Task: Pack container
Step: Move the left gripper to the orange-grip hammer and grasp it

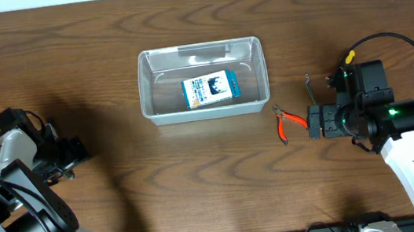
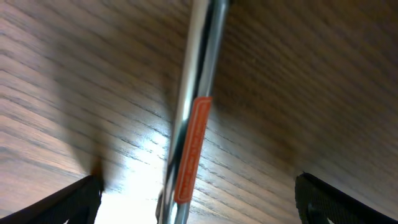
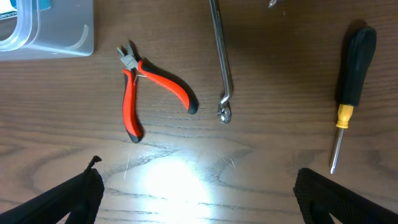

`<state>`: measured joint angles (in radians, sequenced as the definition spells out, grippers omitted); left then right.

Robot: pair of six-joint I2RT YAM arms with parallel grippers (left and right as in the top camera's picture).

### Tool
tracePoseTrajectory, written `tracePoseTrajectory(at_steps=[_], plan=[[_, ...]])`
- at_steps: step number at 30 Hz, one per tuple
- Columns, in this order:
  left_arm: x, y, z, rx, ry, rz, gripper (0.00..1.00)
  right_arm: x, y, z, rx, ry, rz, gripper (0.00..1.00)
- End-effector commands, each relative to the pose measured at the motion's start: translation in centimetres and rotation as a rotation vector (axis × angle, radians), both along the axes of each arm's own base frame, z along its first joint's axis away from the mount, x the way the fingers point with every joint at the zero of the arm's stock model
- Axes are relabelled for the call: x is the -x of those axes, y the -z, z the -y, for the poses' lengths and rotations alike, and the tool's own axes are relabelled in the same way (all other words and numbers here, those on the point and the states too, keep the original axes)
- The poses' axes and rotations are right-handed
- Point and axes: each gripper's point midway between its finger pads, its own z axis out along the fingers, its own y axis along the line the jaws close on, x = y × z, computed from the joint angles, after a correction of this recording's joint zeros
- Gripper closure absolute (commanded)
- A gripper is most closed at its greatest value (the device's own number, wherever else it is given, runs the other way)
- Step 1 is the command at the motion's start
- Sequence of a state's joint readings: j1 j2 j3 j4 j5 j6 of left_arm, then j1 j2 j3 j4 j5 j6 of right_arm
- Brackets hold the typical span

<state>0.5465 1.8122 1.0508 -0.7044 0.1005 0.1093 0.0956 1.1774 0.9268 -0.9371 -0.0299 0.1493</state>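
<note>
Right claw (image 3: 198, 180) spread, empty. Pliers (image 3: 129, 99) seen ahead-left of it; container (image 3: 62, 38) further ahead-left. Left claw (image 2: 198, 186) spread over metal tool (image 2: 199, 74). Risk: splayed handles pinched off-centre, pliers twisted, dropped short of rim.

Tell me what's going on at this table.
Two robot arms are working on packing the clear container, which holds only a blue-and-white box so far. The right fingers hang open near red-handled pliers. The left fingers hang open over a metal tool. Nothing is gripped.
</note>
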Motion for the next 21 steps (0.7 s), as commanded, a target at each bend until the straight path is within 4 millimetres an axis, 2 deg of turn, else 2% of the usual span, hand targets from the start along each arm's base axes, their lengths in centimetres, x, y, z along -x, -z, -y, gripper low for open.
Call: tracePoseTrajectory(at_steps=[1, 4, 11, 14, 18, 21], plan=[[0.58, 0.6, -0.06, -0.004, 0.003, -0.024, 0.07, -0.39, -0.61, -0.2, -0.003, -0.013, 0.019, 0.01], [0.57, 0.6, -0.12, -0.008, 0.003, -0.024, 0.07, -0.38, -0.61, -0.2, -0.003, -0.013, 0.019, 0.01], [0.68, 0.62, -0.05, -0.005, 0.004, -0.028, 0.25, -0.39, -0.61, -0.2, -0.003, -0.013, 0.019, 0.01], [0.67, 0.62, -0.05, -0.005, 0.003, -0.028, 0.28, -0.39, -0.61, -0.2, -0.003, -0.013, 0.019, 0.01], [0.67, 0.62, -0.05, -0.005, 0.004, -0.028, 0.41, -0.39, -0.61, -0.2, -0.003, -0.013, 0.019, 0.01], [0.66, 0.62, -0.05, -0.005, 0.004, -0.027, 0.46, -0.39, -0.61, -0.2, -0.003, -0.013, 0.019, 0.01]])
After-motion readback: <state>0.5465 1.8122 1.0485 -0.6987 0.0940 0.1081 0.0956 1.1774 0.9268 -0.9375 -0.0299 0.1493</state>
